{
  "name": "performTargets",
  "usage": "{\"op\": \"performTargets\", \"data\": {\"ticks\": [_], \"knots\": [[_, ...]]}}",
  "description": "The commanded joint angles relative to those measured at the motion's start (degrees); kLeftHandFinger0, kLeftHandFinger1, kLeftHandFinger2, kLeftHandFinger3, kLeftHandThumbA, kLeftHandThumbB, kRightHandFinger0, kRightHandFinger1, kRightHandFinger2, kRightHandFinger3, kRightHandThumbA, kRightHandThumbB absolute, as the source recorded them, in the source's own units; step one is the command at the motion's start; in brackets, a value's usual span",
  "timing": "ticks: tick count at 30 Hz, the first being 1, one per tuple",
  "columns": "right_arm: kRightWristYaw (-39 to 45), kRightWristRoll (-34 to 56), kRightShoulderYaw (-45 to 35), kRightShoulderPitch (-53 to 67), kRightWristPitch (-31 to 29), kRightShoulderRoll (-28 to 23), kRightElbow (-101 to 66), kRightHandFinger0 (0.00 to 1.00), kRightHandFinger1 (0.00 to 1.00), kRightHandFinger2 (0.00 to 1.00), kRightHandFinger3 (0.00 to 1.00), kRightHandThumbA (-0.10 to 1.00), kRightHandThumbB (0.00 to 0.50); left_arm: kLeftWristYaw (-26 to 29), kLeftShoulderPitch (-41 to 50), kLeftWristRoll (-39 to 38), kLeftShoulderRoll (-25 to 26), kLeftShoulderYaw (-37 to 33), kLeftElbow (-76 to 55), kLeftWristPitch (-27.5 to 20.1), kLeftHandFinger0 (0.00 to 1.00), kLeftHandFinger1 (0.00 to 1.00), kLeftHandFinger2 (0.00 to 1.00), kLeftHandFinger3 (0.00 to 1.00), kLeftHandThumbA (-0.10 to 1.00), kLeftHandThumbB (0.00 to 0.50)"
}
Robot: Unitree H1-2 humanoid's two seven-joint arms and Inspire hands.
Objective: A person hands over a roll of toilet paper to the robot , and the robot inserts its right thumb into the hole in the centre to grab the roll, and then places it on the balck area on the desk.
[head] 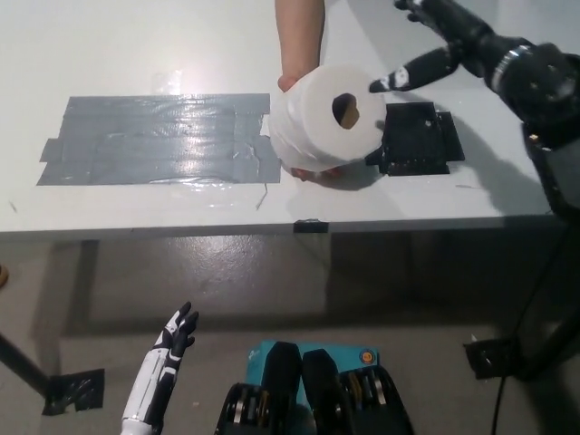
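Over white desk (136,54) w/ 1 black patch (419,140): 1 toilet-paper roll (324,118) in person's hand (313,172), right hand (444,45) fingers apart, left hand (172,340) fingers apart, low.

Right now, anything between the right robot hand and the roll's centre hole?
Nothing, per the head view. The right robot hand is open, its thumb tip just right of the toilet paper roll, with only a short strip of the roll's white face before the hole.

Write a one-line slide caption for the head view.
Person's hand presents toilet paper roll as open right hand reaches toward its core; left hand rests low.
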Motion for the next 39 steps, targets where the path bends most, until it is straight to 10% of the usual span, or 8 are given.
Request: {"op": "performTargets", "data": {"ticks": [1, 15, 39], "knots": [[-1.57, -2.25, 0.52, -4.73, -1.38, 1.21, 2.02, 1.0, 1.0, 1.0, 1.0, 1.0, 0.433, -0.07, -0.24, 1.41, 0.88, -0.5, -1.53, -0.54, 1.0, 1.0, 1.0, 1.0, 1.0, 0.24], [-7.89, -6.95, 2.91, -5.05, -7.16, 7.63, 9.84, 1.0, 1.0, 1.0, 1.0, 0.97, 0.436, -0.08, -0.13, 1.39, 0.56, -0.66, -1.77, -0.55, 1.0, 1.0, 1.0, 1.0, 1.0, 0.248], [-8.46, -8.82, 1.39, -6.76, -9.11, 4.37, 10.23, 1.0, 1.0, 1.0, 1.0, 1.0, 0.409, -0.2, -0.34, 1.8, 0.6, -1.1, -1.93, -0.73, 1.0, 1.0, 1.0, 1.0, 1.0, 0.217]]}}
